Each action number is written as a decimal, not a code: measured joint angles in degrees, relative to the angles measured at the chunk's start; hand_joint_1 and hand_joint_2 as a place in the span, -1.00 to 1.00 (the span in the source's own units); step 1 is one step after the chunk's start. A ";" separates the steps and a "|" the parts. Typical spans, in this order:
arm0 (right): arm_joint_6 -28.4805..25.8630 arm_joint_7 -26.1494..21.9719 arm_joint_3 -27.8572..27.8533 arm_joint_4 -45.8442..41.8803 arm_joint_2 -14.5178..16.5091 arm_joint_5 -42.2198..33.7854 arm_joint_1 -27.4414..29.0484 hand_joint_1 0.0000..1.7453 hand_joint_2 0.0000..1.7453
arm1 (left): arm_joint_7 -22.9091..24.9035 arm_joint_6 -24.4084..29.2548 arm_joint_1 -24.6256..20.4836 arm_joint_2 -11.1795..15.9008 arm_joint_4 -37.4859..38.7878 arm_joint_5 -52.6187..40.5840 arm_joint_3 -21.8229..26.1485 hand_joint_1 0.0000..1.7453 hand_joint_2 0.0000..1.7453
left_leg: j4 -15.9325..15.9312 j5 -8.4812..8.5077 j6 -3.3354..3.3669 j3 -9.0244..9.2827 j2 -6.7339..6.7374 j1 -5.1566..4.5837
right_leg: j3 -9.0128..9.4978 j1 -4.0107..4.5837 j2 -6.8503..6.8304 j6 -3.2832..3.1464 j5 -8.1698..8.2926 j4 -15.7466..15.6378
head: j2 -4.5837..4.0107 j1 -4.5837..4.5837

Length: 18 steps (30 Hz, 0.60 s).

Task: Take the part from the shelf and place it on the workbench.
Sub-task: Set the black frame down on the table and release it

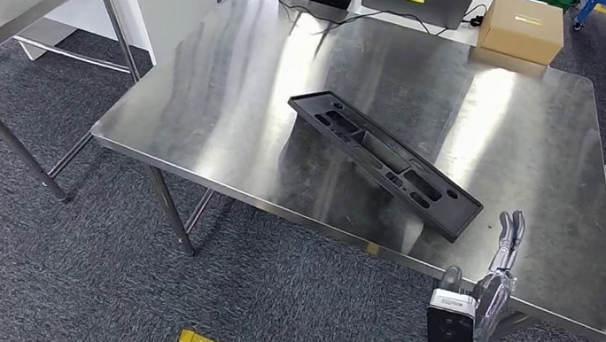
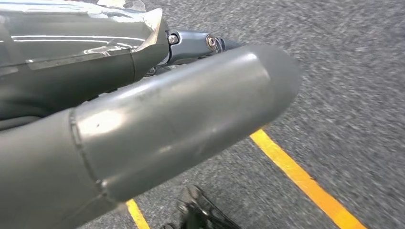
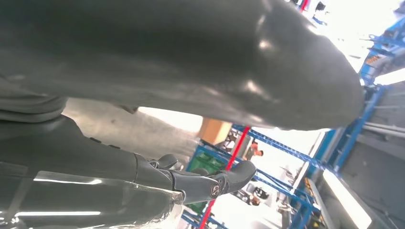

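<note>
The part (image 1: 385, 161), a long black moulded tray, lies flat and diagonal on the steel workbench (image 1: 227, 116), near its front edge. A cardboard box (image 1: 523, 27) sits at the far right corner. My right hand (image 1: 497, 261) hovers right of the part, fingers extended, holding nothing. My left hand (image 2: 157, 124) hangs over carpet; its finger state I cannot tell.

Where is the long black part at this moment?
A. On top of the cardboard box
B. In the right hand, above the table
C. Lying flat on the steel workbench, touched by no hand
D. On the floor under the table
C: in the head view the black part lies diagonally on the steel workbench, and the right hand is at the near edge, apart from it.
</note>
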 joint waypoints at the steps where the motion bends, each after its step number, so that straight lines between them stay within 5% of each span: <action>1: 0.16 0.05 -0.07 0.15 0.04 0.07 0.00 -1.00 -1.00 | -0.02 -0.14 0.00 -0.01 0.00 0.10 0.03 -1.00 -1.00 | -1.96 1.00 0.13 2.09 0.00 0.00 | -0.52 0.09 0.00 0.11 0.32 0.13 | 0.00 0.01; 3: 0.48 0.06 -0.26 0.36 0.25 0.28 -0.02 -1.00 -1.00 | -0.10 -0.51 -0.16 -0.03 0.00 0.22 0.08 -1.00 -1.00 | -9.64 2.84 0.62 8.02 -0.04 -0.11 | -1.28 0.21 0.01 0.48 0.84 0.47 | 0.00 -0.01; 5: 0.91 0.08 -0.48 0.45 0.51 0.69 -0.04 -1.00 -1.00 | -0.31 -0.95 -0.35 -0.05 0.00 0.27 0.11 -1.00 -1.00 | -14.51 3.55 1.30 11.28 -0.18 -0.50 | -1.65 0.31 -0.04 1.14 1.34 0.69 | 0.00 0.07; 9: 2.16 0.23 -1.10 0.46 0.92 1.94 0.15 -1.00 -1.00 | -0.91 -1.99 -0.51 -0.16 -0.01 1.38 0.55 -1.00 -1.00 | -15.53 4.90 3.03 10.45 -0.01 -0.78 | -2.39 0.36 -0.06 2.44 1.51 1.22 | 0.00 0.06; 11: 2.52 0.38 -1.47 0.46 0.99 2.53 0.26 -1.00 -1.00 | -1.11 -2.34 -0.52 -0.25 -0.02 1.32 0.68 -1.00 -1.00 | -15.87 6.20 4.02 9.27 0.31 -0.58 | -4.20 0.34 0.01 1.94 -2.24 5.39 | 0.00 0.24; 14: 2.84 0.72 -1.91 0.48 0.99 3.21 0.54 -1.00 -1.00 | -1.35 -3.20 -0.51 -0.20 -0.02 0.60 0.69 -1.00 -1.00 | -15.82 7.94 4.29 6.91 0.50 -0.70 | -6.83 0.20 0.04 1.77 -8.02 15.51 | 0.00 0.42; 16: 2.92 0.78 -2.24 0.48 0.98 3.57 0.81 -1.00 -1.00 | -1.42 -3.67 -0.48 -0.20 -0.02 -0.12 0.64 -1.00 -1.00 | -15.76 9.09 4.06 5.45 0.58 -0.71 | -4.80 0.12 0.04 2.88 -7.19 15.61 | 0.00 0.49; 18: 2.95 0.79 -2.49 0.47 1.00 3.74 0.92 -1.00 -1.00 | -1.40 -3.77 -0.48 -0.22 -0.02 -0.65 0.53 -1.00 -1.00 | -15.68 10.15 3.61 4.34 0.59 -0.74 | 1.01 0.01 0.03 3.61 -5.15 8.21 | 0.00 0.53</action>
